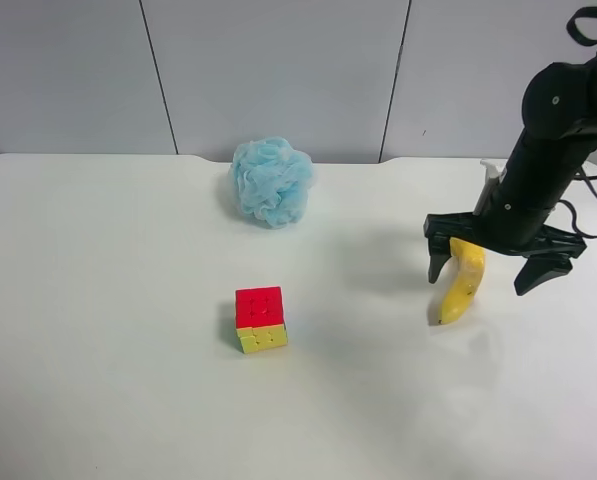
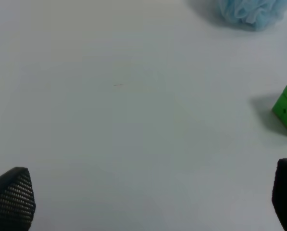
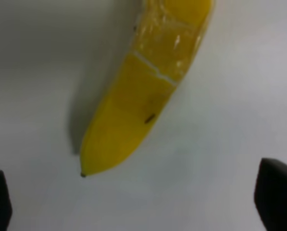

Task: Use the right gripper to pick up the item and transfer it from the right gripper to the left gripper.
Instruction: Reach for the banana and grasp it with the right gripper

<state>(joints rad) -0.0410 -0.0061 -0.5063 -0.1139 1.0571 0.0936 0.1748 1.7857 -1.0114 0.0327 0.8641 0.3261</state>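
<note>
Black right pincer [image 1: 479, 283] spread wide, arm angled down over yellow banana [image 1: 459, 295]

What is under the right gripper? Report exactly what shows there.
The banana lies on the white table beneath the right gripper, between its spread fingers, untouched. The gripper covers the banana's far end, so the stem cannot be seen.

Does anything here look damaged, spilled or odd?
Only the curved yellow banana: in the right wrist view a pale line crosses it, with glossy wrinkled surface beyond, perhaps tape or a crack. Nothing looks spilled.
</note>
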